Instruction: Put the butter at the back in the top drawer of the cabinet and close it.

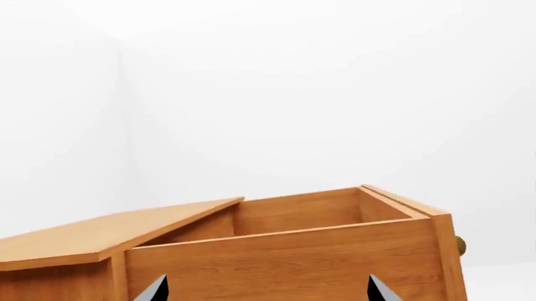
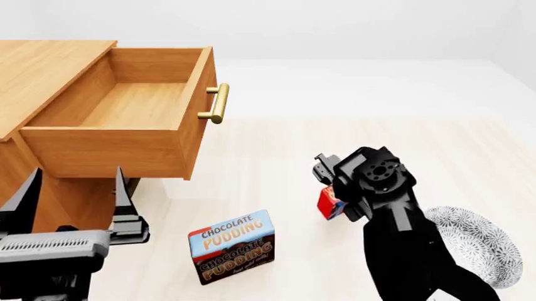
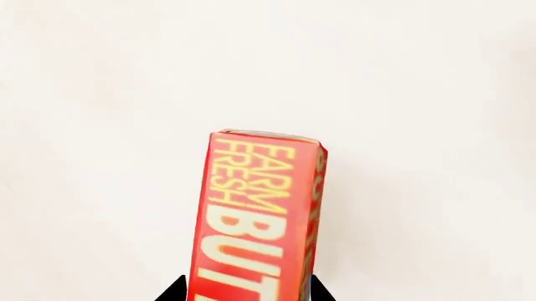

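Top drawer [image 2: 125, 106] of cabinet [image 2: 42, 69] open, bare; right tool [image 2: 328, 188] gripping butter [image 3: 255, 219]; left tool [image 2: 80, 194] spread.

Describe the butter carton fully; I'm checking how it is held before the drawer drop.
The butter is a small red-orange rectangular carton, yellow "FARM FRESH" above larger pale lettering, cardboard-looking. It sits between the right end effector's dark fingertips, one on each side. In the head view it shows beneath the right wrist, over the tabletop.

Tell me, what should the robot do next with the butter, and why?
Probably lift and carry it over to the top drawer, since the right tool looks closed on the butter, and the drawer already stands open and looks empty.
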Robot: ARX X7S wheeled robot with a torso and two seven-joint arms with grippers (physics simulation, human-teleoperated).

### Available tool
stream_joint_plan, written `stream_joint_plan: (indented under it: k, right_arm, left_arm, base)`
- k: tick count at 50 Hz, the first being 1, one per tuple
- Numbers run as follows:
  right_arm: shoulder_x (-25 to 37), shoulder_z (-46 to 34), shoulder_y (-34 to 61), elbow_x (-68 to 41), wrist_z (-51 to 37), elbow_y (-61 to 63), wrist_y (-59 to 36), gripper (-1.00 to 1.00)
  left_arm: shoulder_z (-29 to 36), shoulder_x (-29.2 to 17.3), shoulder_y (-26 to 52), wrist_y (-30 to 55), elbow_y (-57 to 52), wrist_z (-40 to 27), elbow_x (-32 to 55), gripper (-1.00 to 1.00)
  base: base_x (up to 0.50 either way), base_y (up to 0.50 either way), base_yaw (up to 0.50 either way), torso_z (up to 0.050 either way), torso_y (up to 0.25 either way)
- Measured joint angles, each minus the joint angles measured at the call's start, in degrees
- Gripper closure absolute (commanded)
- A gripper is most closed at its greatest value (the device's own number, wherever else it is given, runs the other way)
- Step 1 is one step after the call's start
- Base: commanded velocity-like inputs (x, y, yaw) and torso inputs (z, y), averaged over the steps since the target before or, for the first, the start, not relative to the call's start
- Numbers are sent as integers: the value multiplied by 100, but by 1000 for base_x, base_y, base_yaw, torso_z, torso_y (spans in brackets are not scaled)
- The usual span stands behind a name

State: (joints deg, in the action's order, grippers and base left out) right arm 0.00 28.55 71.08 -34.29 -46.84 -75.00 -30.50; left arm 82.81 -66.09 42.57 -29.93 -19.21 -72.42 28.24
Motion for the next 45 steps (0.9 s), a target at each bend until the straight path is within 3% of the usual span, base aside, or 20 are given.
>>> stream_joint_plan:
  k: [13, 30, 45]
  right_arm:
    - [0, -423, 305, 572, 1053, 232, -475, 100]
    - [70, -1316, -908, -1169, 828, 4530, -2669, 100]
    - [182, -1637, -1304, -2738, 535, 7030, -3991, 100]
  left_arm:
    - [-6, -12, 16, 211, -293, -31, -68, -100]
    - [-10, 32, 71, 609, -689, -71, -157, -100]
    - [-33, 118, 165, 985, -990, -69, -172, -100]
  base:
    - [0, 0, 0, 0, 0]
    - [0, 0, 0, 0, 1]
    - [0, 0, 0, 0, 1]
